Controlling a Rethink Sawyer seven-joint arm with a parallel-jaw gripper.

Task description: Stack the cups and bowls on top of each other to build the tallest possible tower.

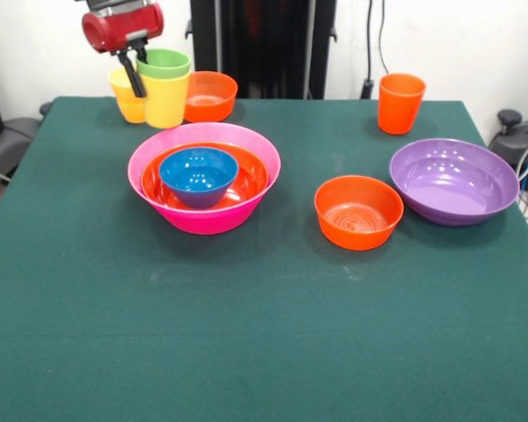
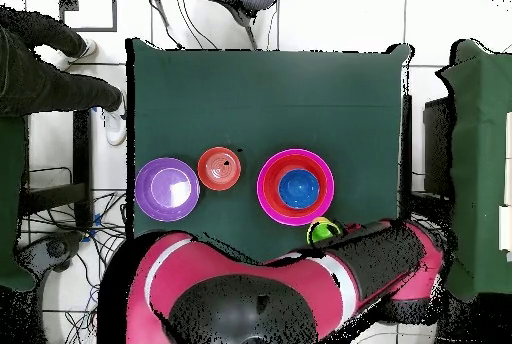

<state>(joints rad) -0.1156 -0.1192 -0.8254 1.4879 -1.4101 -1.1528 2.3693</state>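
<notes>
A light green cup (image 1: 163, 62) sits nested in a yellow cup (image 1: 165, 101) at the table's far left; it also shows in the overhead view (image 2: 322, 230). A second yellow cup (image 1: 126, 98) stands just left of them. My gripper (image 1: 137, 77) hangs at the green cup's left rim, between the two yellow cups. The big pink bowl (image 1: 202, 220) holds the wide orange bowl (image 1: 249, 187), with the small blue bowl (image 1: 198, 171) inside that. One small orange bowl (image 1: 209, 95) stands beside the cups, another (image 1: 358, 211) at centre right. The purple bowl (image 1: 453, 180) and the taller orange cup (image 1: 400, 103) are at the right.
In the overhead view the red arm (image 2: 300, 280) covers the table's near edge and hides the gripper. A person's dark trouser legs show at the upper left, off the table. Cables and a chair stand around the table.
</notes>
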